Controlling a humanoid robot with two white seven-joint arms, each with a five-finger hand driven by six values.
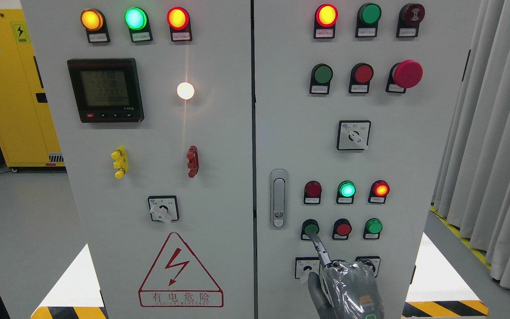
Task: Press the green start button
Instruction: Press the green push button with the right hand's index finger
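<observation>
On the right door of a grey electrical cabinet, a green push button (311, 228) sits at the left end of the lower button row. My right hand (348, 288), in a grey glove, comes up from the bottom edge. Its index finger (319, 248) is stretched out and its tip touches the lower part of this green button. The other fingers are curled in and hold nothing. The left hand is out of view.
In the same row are a red button (342, 229) and another green button (373, 226). Above them are three indicator lamps (347, 190). A door handle (278, 198) is to the left. Rotary switches (307, 267) sit beside the hand. Curtains (494, 133) hang at right.
</observation>
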